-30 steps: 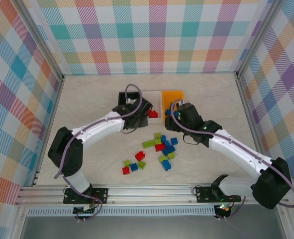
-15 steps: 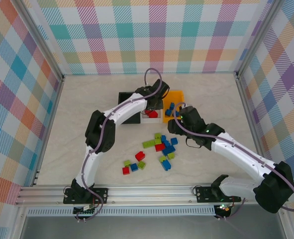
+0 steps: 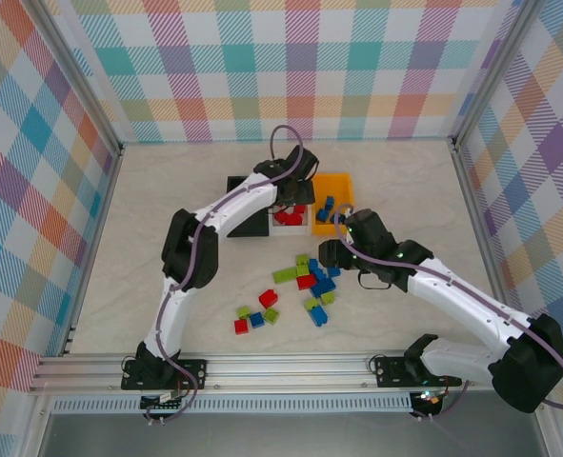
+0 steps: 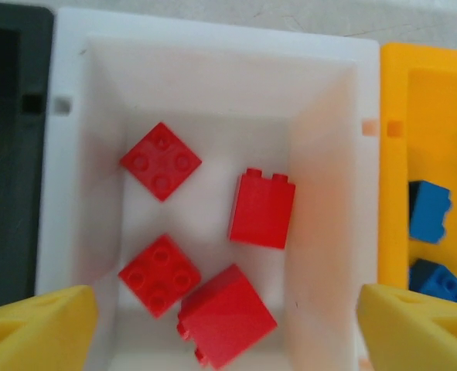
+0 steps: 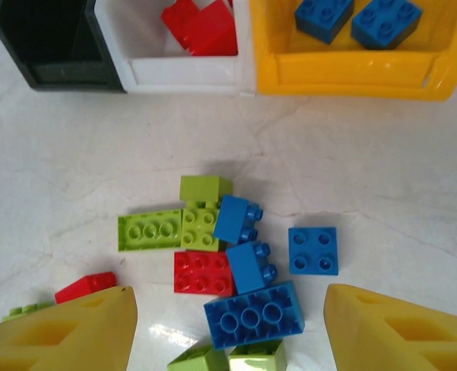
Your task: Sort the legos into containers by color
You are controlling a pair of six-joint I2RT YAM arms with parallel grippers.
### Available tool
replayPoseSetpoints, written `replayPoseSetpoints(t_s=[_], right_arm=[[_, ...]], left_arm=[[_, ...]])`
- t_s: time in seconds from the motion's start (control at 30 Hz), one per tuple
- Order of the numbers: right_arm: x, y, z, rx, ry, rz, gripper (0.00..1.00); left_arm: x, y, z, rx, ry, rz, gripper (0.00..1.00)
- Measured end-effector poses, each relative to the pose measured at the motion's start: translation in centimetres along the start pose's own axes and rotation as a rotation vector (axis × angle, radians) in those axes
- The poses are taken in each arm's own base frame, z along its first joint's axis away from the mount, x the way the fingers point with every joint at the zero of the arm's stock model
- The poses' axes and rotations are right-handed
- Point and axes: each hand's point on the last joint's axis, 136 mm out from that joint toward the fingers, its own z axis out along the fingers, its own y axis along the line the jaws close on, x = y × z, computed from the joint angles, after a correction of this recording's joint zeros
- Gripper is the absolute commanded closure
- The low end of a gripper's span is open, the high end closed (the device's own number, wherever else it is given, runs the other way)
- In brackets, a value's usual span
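Observation:
My left gripper (image 4: 226, 313) hangs open over the white bin (image 4: 332, 154), nothing between its yellow fingers (image 4: 35, 332). Several red legos (image 4: 262, 209) lie loose on that bin's floor. From above, the left gripper (image 3: 295, 202) is over the white bin (image 3: 291, 227), between the black bin (image 3: 246, 221) and the orange bin (image 3: 336, 183). My right gripper (image 5: 230, 313) stands open above the mixed pile of legos (image 3: 311, 281); a long blue brick (image 5: 254, 314) lies on the table between its fingers (image 5: 402, 328). Three blue bricks (image 5: 323, 15) lie in the orange bin (image 5: 352, 73).
A small group of red, green and blue bricks (image 3: 255, 316) lies nearer the front left of the pile. A red brick (image 5: 85, 287) sits by my right gripper's left finger. The black bin (image 5: 54, 42) looks dark inside. Metal frame rails (image 3: 100, 248) and checked walls border the table.
The left arm swung from the black bin over to the white bin and its gripper opened, leaving a red brick in the bin. The right gripper drew back from the orange bin toward the pile.

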Motion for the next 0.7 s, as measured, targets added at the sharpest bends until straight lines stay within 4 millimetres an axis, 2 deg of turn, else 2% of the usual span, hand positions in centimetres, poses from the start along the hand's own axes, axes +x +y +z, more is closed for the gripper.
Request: replayPoseSetpoints(t_s=[0.03, 0.17, 0.23, 0.33, 0.4, 0.57, 0.7], right_arm=[[0.3, 0.1, 0.2, -0.002, 0.016, -0.002, 0.35], [2.5, 0.2, 1.3, 0.004, 0.104, -0.021, 0.35], [4.4, 0.5, 1.9, -0.001, 0.166, -0.043, 0.35], [7.7, 1.3, 2.3, -0.025, 0.264, -0.091, 0.35], [9.9, 1.8, 2.4, -0.035, 0.324, -0.129, 0.35], [14.4, 2.4, 3.0, -0.017, 0.451, -0.213, 0.39], [16.1, 1.9, 4.5, 0.040, 0.504, -0.234, 0.43]], left_arm=[[0.1, 0.2, -1.2, 0.012, -0.006, -0.001, 0.00], [0.6, 1.5, -7.4, 0.088, -0.072, -0.016, 0.00], [1.5, 2.3, -11.3, 0.146, -0.121, -0.022, 0.00], [3.8, 4.2, -14.7, 0.200, -0.154, -0.039, 0.00], [5.8, 5.9, -15.3, 0.203, -0.149, -0.051, 0.00], [10.7, 10.6, -14.2, 0.128, -0.091, -0.067, 0.00], [12.3, 12.7, -14.3, 0.096, -0.081, -0.089, 0.00]])
